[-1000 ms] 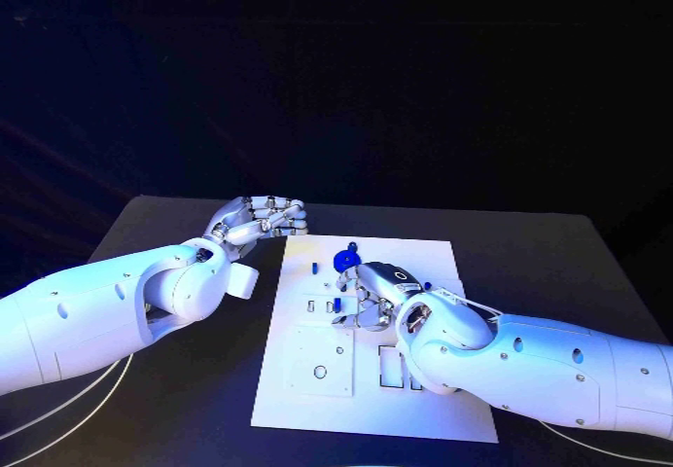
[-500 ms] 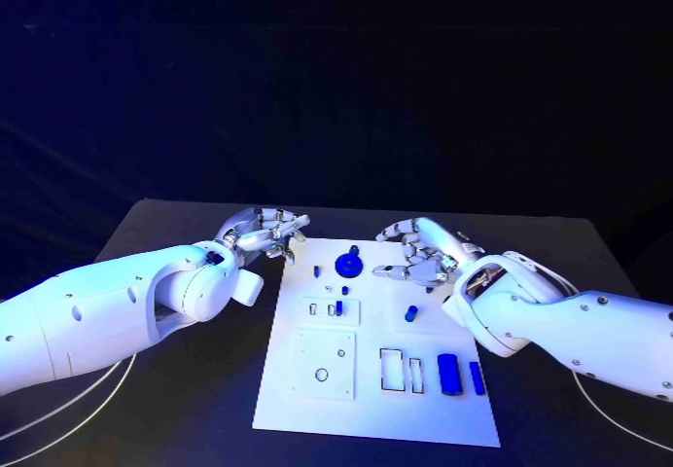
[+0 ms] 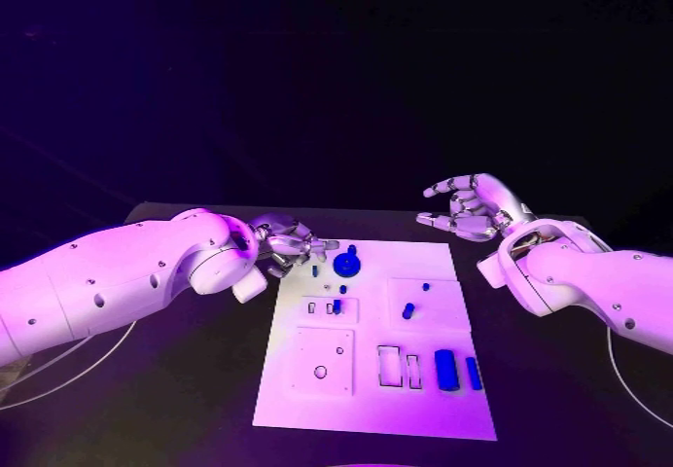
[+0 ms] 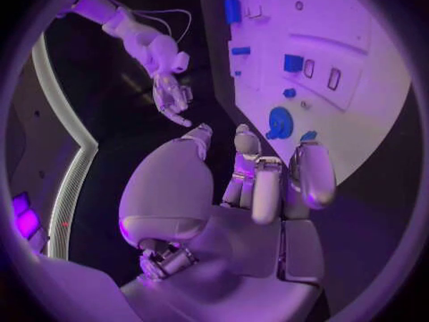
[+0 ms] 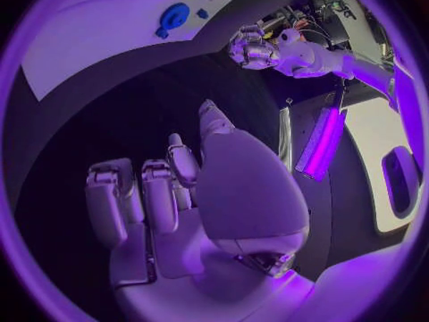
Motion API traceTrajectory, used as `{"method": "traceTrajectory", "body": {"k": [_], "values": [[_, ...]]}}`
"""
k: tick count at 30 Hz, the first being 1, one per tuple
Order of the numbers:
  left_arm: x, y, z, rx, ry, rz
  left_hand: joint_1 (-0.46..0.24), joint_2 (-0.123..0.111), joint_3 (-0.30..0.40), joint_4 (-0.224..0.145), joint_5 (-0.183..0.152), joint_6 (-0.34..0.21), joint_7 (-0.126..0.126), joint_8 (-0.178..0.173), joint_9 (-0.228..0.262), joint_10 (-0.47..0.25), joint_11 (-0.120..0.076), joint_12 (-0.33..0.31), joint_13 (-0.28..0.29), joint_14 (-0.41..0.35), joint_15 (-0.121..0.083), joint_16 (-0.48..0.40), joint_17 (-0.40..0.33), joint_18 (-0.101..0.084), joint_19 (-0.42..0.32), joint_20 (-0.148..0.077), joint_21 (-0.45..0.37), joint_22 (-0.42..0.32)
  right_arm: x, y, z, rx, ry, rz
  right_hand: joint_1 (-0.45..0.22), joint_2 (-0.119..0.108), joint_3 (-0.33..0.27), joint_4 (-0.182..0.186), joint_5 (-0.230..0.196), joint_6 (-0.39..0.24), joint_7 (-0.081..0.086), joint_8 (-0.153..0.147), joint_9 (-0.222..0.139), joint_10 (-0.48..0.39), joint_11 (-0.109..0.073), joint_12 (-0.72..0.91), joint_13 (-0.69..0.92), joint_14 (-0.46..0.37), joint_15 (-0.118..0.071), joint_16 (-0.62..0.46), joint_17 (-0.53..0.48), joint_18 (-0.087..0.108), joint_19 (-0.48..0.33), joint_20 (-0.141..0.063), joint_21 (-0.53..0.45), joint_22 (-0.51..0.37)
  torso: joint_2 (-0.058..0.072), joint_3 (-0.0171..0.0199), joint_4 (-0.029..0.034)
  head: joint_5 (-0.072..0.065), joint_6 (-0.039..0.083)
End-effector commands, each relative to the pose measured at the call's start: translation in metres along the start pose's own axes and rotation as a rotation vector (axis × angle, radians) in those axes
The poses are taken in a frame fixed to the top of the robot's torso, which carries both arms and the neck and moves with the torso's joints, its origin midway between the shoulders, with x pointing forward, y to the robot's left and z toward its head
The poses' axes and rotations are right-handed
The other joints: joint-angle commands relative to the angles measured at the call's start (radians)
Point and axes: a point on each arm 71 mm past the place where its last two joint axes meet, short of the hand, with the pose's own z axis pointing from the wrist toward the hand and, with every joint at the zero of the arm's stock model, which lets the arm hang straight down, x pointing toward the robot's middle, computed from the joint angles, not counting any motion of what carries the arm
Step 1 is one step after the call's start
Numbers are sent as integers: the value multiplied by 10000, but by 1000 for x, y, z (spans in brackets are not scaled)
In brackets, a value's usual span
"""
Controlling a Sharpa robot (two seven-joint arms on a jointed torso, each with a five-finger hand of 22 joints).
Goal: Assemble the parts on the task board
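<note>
On the board (image 3: 421, 409): round knob (image 3: 346, 263) near the far edge, peg (image 3: 408, 311) toward the middle, two blocks (image 3: 446, 370) by the near right corner, several slots unfilled. Looks like a step between picks, with assembly far from done.

At the far left corner, left hand (image 3: 285, 240) with fingers curled in, just beside a small part (image 3: 317, 269). Possibly pinching something, but cannot tell.

Beyond the far right corner, right hand (image 3: 470, 207) raised off the table, fingers loosely apart, holding nothing.

Next move probably calls for a fine pinch on that small part, then lining it up with its hole.

From the left wrist, fingertips nearly over the small part, which the head view leaves vague. From the right wrist, a bare palm.
</note>
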Motion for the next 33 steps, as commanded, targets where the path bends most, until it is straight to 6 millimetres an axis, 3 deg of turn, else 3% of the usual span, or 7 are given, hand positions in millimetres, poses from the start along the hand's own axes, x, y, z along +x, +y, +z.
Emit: {"method": "traceTrajectory", "body": {"k": [1,4,9,14,23,30,33], "values": [[8,3,3,-1691,689,2234,-6,115,-43,-21,53,-79,-7,-5,33,-72,4,-77,-107,812,-81,11,1895,-138,67,-29,50,31,-5,-2,2,-111,-268,229,-10,91,71,1,72,79,-4,52,-5,79,-7,27,-4,859,-49,20,1865,-68,1082,-48,44,2627,-36,17,-39,31,-62],[14,-2,9,-1863,821,2799,-19,85,-74,-23,42,-80,-7,4,55,-9,6,-1,25,813,-81,11,1896,-143,72,-32,67,60,-7,-5,3,-66,-302,98,-2,94,77,-3,81,77,-4,51,-6,75,-8,24,-9,858,-49,19,1863,-68,1082,-48,44,2627,-59,24,-48,22,-103],[22,-8,19,-2122,1110,3544,-105,115,-142,-15,32,-22,-30,77,158,126,-12,157,264,829,-92,29,1936,-182,159,-46,179,290,-7,-6,5,-6,-219,-22,40,93,121,-18,217,68,-6,44,-17,68,-13,21,-16,859,-55,20,1865,-68,1082,-56,44,2627,-100,51,-7,39,-171],[29,-9,28,-2332,1247,4035,-140,162,-155,-15,34,-15,-40,97,197,134,-20,174,285,836,-99,38,1954,-188,171,-52,204,333,-5,-6,5,46,-81,-100,59,84,142,-22,292,66,-7,40,-23,70,-14,26,-13,857,-57,16,1858,-68,1082,-59,44,2627,-119,70,-25,75,-222],[37,-11,37,-2474,1458,4378,-160,217,-155,-17,40,-12,-47,114,234,126,-27,174,284,844,-104,48,1978,-194,181,-56,225,373,-5,-7,5,189,38,-169,70,72,156,-22,362,64,-7,38,-28,67,-16,25,-17,855,-59,12,1848,-68,1082,-62,44,2627,-89,59,-49,91,-215],[45,-11,43,-2549,1721,4509,-163,270,-146,-18,48,-10,-55,131,267,89,-33,142,229,855,-110,64,2012,-202,195,-59,248,417,-5,-9,5,272,100,-224,91,42,167,-31,413,66,-9,38,-32,54,-18,13,-34,854,-61,10,1844,-68,1082,-64,44,2627,-93,55,-23,54,-155],[47,-10,45,-2597,1789,4539,-168,283,-146,-17,48,-10,-56,134,274,68,-34,122,196,854,-111,63,2009,-198,185,-60,243,401,-6,-9,5,298,118,-239,100,33,170,-36,418,67,-10,38,-33,61,-18,20,-26,852,-61,6,1835,-68,1082,-64,44,2627,-95,53,-14,34,-195]]}}
